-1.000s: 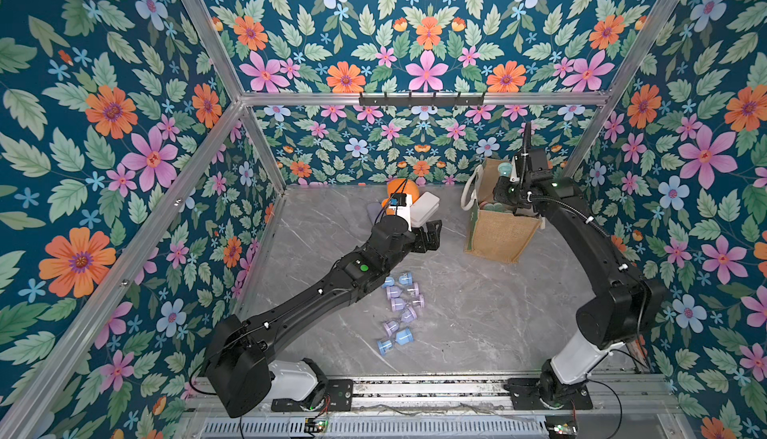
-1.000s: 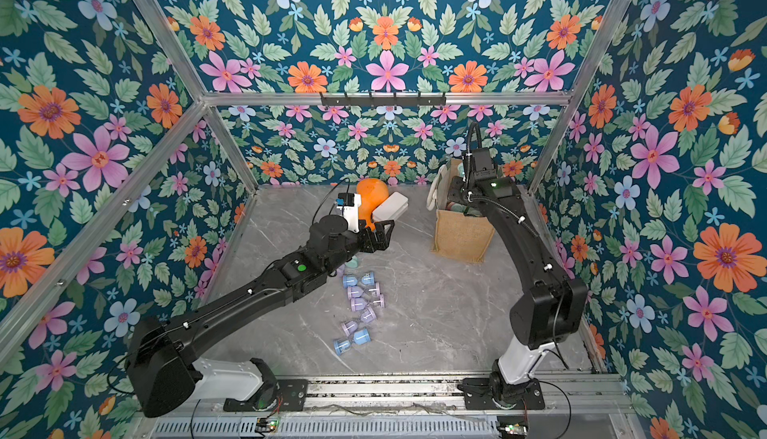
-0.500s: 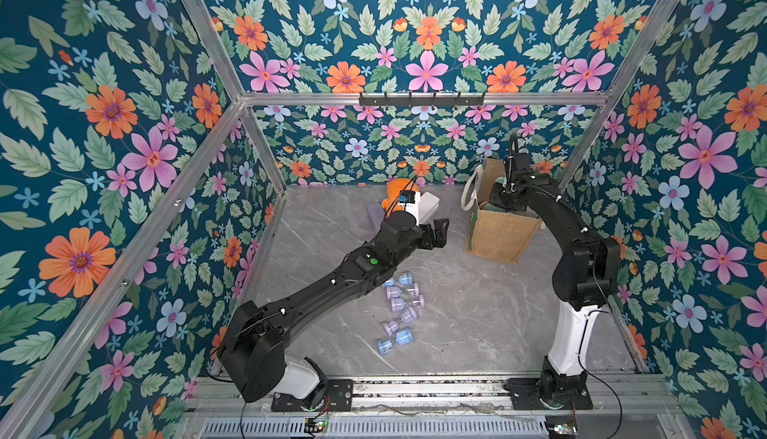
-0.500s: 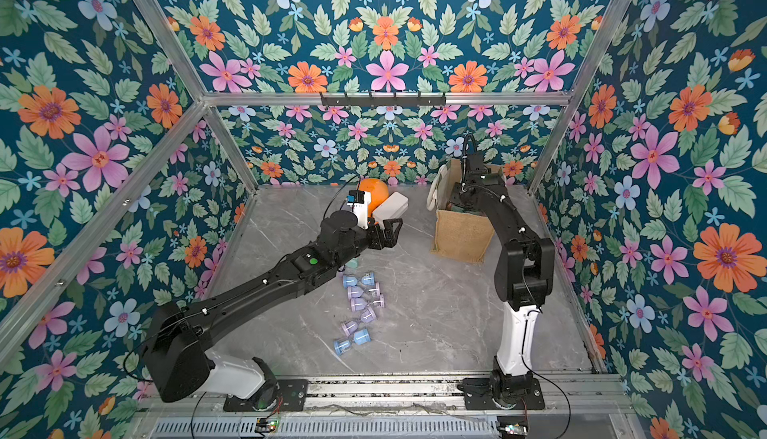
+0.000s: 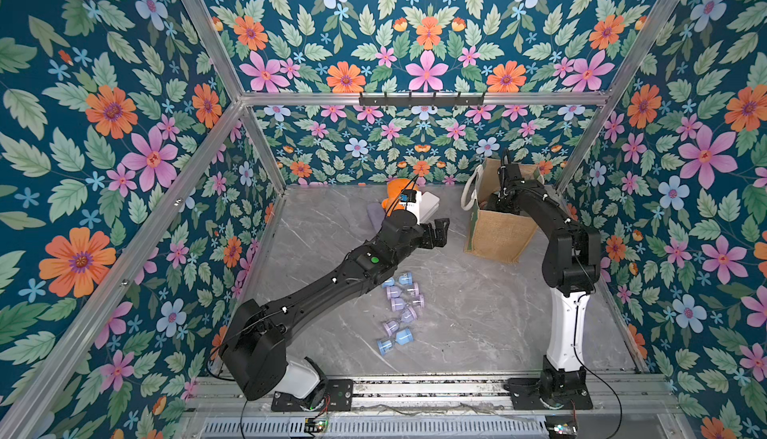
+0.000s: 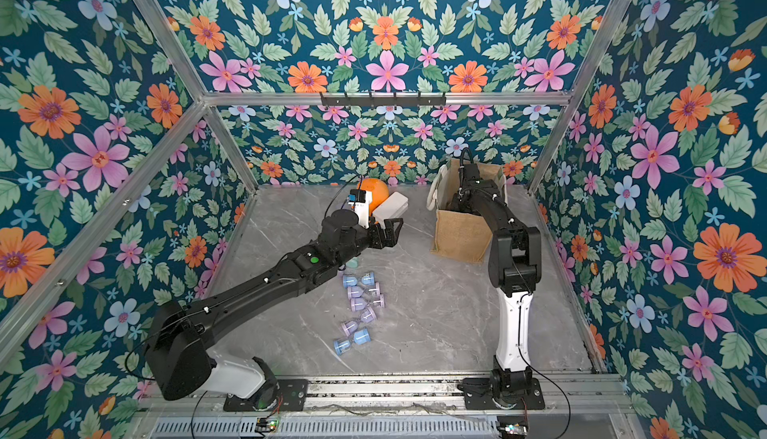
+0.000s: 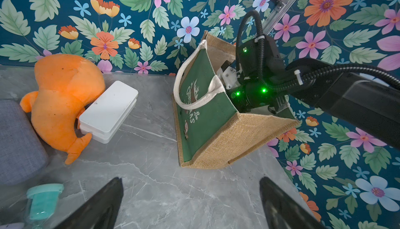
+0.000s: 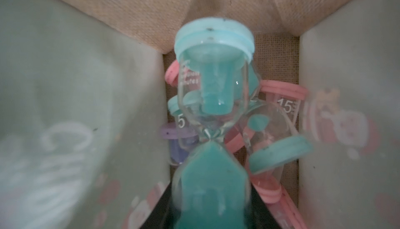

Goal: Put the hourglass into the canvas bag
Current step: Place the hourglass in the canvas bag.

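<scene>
Right wrist shows a clear hourglass (image 8: 208, 130), teal-capped, holding teal sand.

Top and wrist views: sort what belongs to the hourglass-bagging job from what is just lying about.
Job: tan jute canvas bag with green panel; teal-sand glass hourglass, held inside it by the right gripper; loose blue and purple hourglasses on the marble table.
Lying about: orange plush toy; white flat box; grey fabric cushion.
</scene>
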`<action>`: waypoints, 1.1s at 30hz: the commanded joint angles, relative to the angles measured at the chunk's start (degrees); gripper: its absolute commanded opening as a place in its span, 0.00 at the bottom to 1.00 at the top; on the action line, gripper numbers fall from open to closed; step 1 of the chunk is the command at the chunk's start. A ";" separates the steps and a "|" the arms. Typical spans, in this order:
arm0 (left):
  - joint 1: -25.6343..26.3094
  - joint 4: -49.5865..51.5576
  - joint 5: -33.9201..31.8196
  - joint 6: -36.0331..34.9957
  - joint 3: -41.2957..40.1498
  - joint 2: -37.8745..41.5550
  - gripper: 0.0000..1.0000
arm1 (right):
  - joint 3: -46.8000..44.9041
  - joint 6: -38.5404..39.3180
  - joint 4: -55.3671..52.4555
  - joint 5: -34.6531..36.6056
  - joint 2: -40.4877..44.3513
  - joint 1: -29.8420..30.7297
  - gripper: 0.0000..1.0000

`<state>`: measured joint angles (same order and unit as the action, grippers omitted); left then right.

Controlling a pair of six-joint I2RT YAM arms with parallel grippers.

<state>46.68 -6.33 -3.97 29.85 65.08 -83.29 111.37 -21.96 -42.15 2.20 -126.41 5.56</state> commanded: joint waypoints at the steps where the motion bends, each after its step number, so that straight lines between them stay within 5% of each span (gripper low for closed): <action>1: -0.07 -0.44 0.31 -0.67 0.38 0.26 1.00 | 0.43 0.33 -0.57 1.23 -0.24 0.07 0.41; 13: -0.18 -0.27 -0.15 -0.38 -0.37 1.55 1.00 | 3.23 0.65 -3.15 -0.18 6.59 0.10 0.69; 23: -0.46 0.98 -2.13 -0.01 -4.02 5.27 1.00 | 4.11 0.04 -5.71 -3.80 18.12 2.93 0.75; 33: -0.53 9.09 -8.41 -0.43 -10.50 15.69 1.00 | -3.86 5.23 -5.99 -0.68 31.87 15.16 0.77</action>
<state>46.22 -0.45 -9.21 29.89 55.53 -69.76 110.15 -19.31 -47.42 -0.84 -97.14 17.93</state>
